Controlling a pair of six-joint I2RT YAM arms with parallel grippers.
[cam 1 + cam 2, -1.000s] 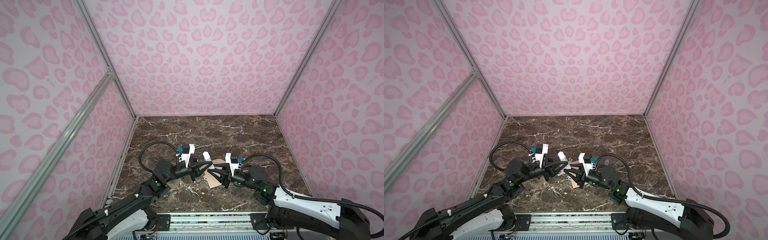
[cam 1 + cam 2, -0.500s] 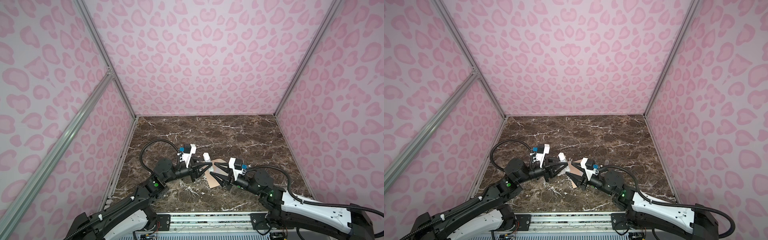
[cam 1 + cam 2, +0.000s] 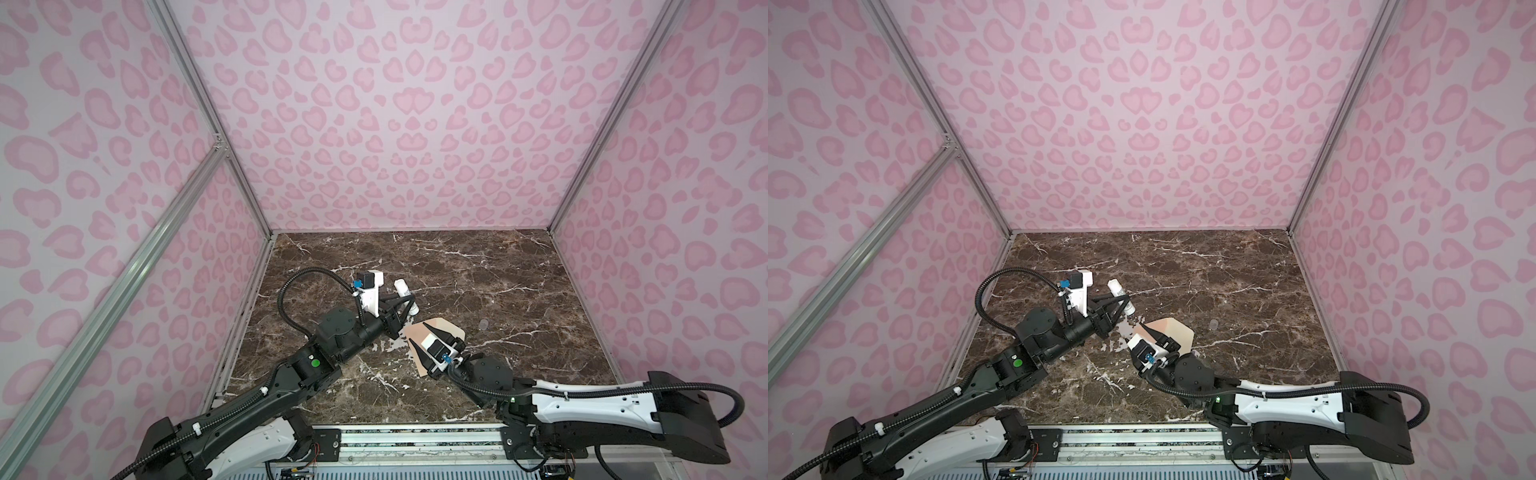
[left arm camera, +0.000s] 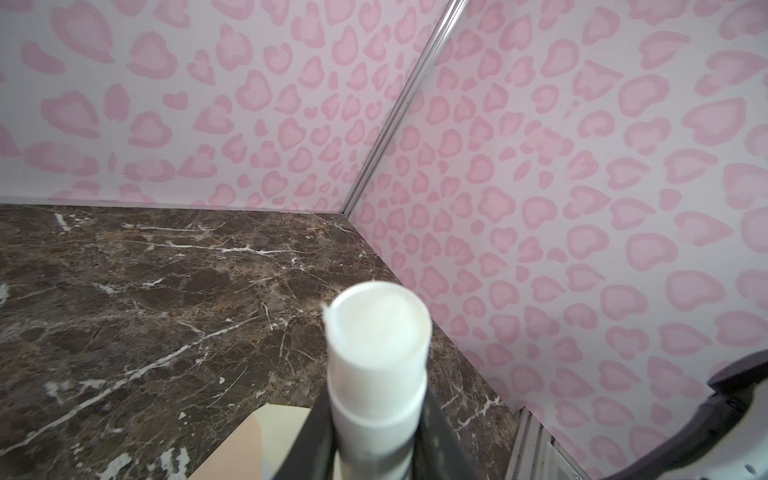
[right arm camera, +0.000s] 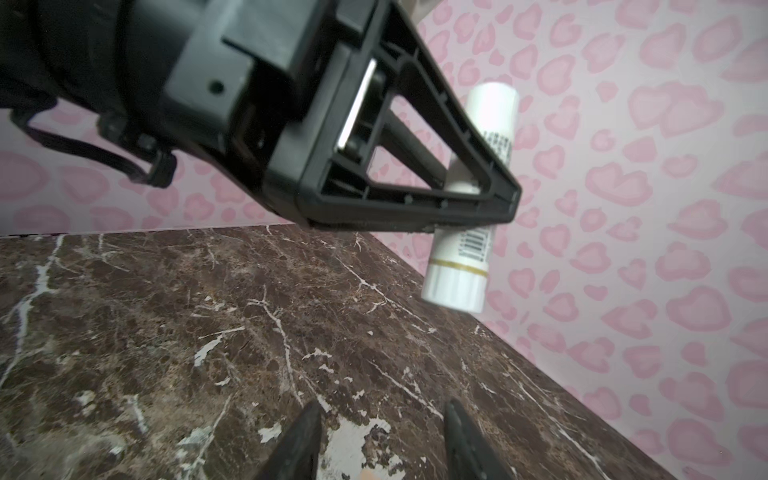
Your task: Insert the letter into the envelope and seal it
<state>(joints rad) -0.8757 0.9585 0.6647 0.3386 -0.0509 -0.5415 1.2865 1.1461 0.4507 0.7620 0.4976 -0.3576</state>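
The peach envelope (image 3: 446, 332) (image 3: 1179, 332) lies flat on the marble floor near the middle front. Its peach face and paler inner side (image 4: 278, 432) show by the right fingers. The letter is out of view. My left gripper (image 3: 409, 296) (image 3: 1121, 297) (image 4: 376, 399) is shut on a white glue-stick tube (image 3: 401, 286) (image 5: 461, 266), held off the floor just behind the envelope's left end. My right gripper (image 3: 417, 332) (image 5: 382, 405) hovers over the envelope's left part, open, with nothing between its fingers.
The brown marble floor (image 3: 457, 270) is boxed in by pink patterned walls on three sides. A small round greyish thing (image 3: 483, 323) lies on the floor right of the envelope. A metal rail (image 3: 415, 436) runs along the front edge.
My right gripper has opened and drawn back from the left gripper, settling lower over the envelope. The left gripper has kept its hold on the tube and moved it toward the back.
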